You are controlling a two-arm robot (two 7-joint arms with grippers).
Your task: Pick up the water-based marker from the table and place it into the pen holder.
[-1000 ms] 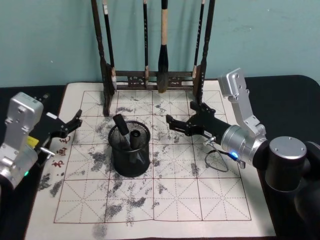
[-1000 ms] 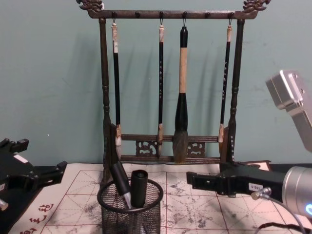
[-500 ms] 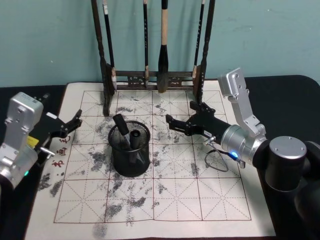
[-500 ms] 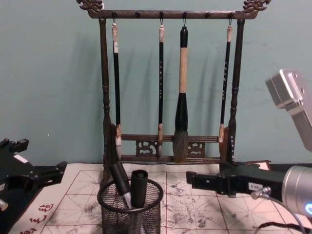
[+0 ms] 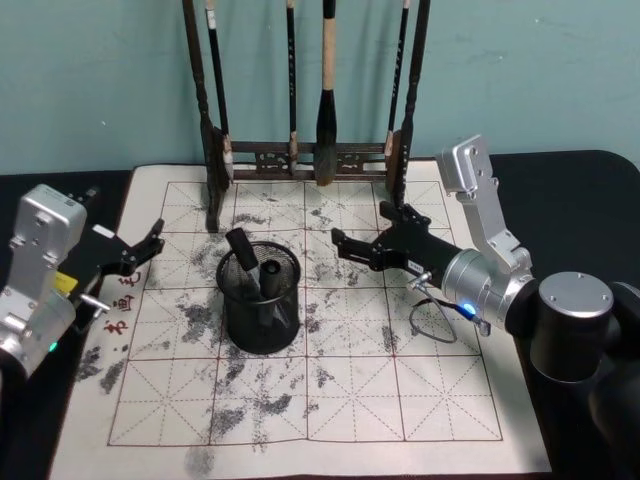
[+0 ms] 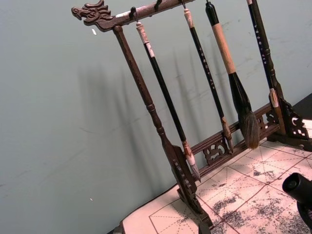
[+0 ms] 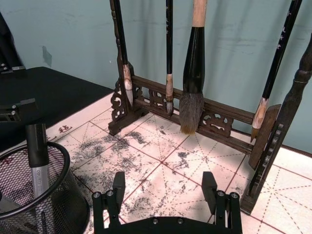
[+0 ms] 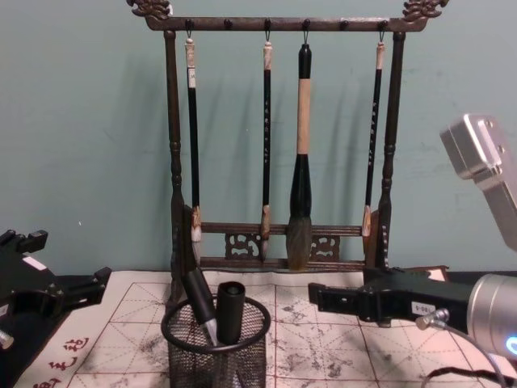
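The pen holder (image 5: 228, 309) is a black mesh cup standing on the ink-stained mat, left of centre. Two dark markers stand inside it, one leaning (image 5: 242, 252) and one more upright (image 5: 270, 281); I cannot tell which is the water-based marker. In the chest view they poke above the pen holder's rim (image 8: 171, 331). My right gripper (image 5: 362, 228) hovers open and empty just right of the holder, low over the mat. Its wrist view shows the right gripper (image 7: 163, 187) with bare fingers, and the pen holder (image 7: 65, 171) with a marker (image 7: 36, 152) in it. My left gripper (image 5: 128, 232) rests open at the mat's left edge.
A tall dark carved brush rack (image 5: 306, 158) with several hanging brushes stands at the mat's far edge, close behind the holder and the right gripper. A thin cable loop (image 5: 432, 322) lies on the mat under the right arm. Black table surface surrounds the mat (image 5: 350, 400).
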